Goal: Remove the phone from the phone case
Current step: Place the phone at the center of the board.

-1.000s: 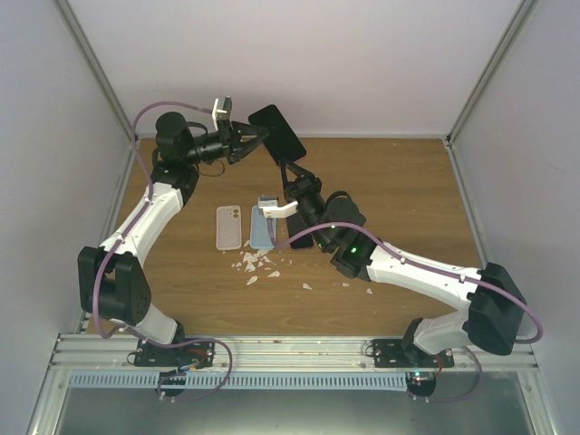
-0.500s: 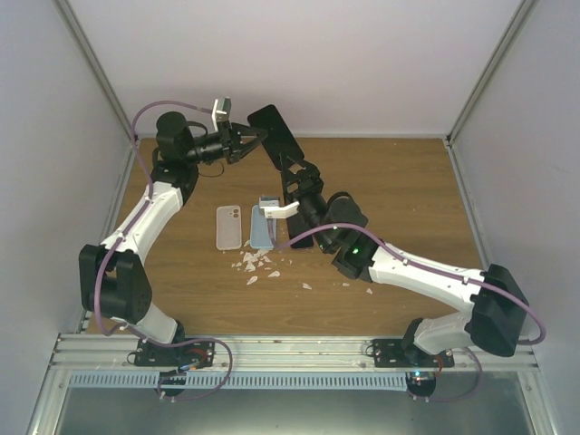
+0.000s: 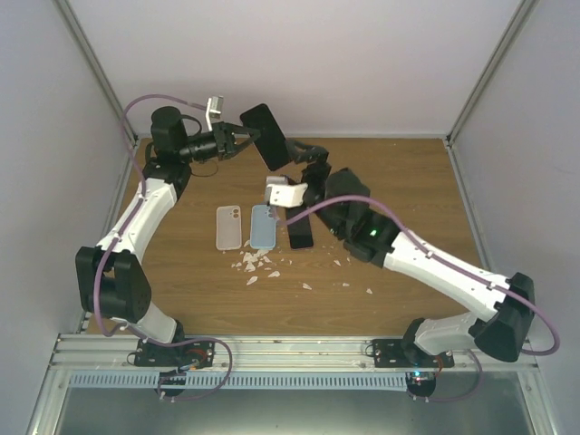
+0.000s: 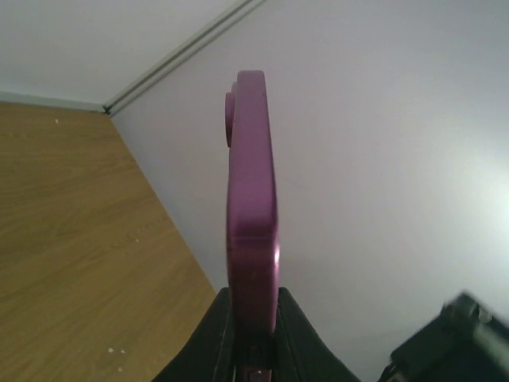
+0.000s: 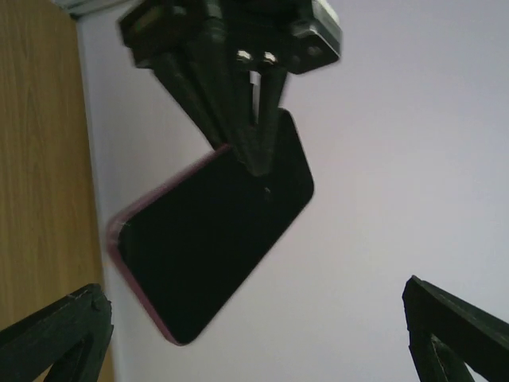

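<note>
The phone (image 3: 267,136), dark screen up in a purple-pink phone case (image 5: 119,239), hangs tilted in the air near the back wall. My left gripper (image 3: 243,141) is shut on its upper end. Edge-on in the left wrist view, the case (image 4: 253,199) rises straight out of the shut left gripper (image 4: 253,322). In the right wrist view the screen (image 5: 215,231) faces the camera, with the left gripper (image 5: 256,155) clamping it from above. My right gripper (image 3: 304,165) stands open just below the phone, touching nothing; its fingertips (image 5: 60,334) sit wide apart at the bottom corners.
On the wooden table lie a clear case (image 3: 228,227), a light blue case (image 3: 263,227) and a dark phone (image 3: 300,232) side by side. White scraps (image 3: 258,265) are scattered in front of them. White walls close in at the back and on both sides.
My right gripper has opened and let go of the phone's lower end. The left gripper has shifted the phone slightly left.
</note>
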`<action>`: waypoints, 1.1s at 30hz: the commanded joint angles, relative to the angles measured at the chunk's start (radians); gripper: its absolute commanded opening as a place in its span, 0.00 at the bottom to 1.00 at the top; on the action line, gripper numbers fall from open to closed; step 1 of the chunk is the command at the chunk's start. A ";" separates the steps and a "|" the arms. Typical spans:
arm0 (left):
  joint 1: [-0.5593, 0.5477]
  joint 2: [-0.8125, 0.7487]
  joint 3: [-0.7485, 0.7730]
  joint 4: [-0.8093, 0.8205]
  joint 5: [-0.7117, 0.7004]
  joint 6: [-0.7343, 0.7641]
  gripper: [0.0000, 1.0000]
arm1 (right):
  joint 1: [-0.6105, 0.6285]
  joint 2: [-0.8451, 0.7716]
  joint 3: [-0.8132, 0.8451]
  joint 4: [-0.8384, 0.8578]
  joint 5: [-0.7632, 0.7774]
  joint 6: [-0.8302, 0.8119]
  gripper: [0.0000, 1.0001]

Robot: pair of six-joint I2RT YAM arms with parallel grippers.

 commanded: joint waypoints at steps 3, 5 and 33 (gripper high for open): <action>0.000 0.004 0.043 -0.025 0.039 0.221 0.00 | -0.126 -0.028 0.173 -0.393 -0.227 0.413 1.00; -0.001 0.007 0.042 -0.014 0.074 0.252 0.00 | -0.178 -0.021 0.211 -0.471 -0.308 0.502 1.00; -0.254 -0.005 0.035 -0.156 0.148 0.674 0.00 | -0.661 0.022 0.228 -0.735 -1.381 1.195 0.66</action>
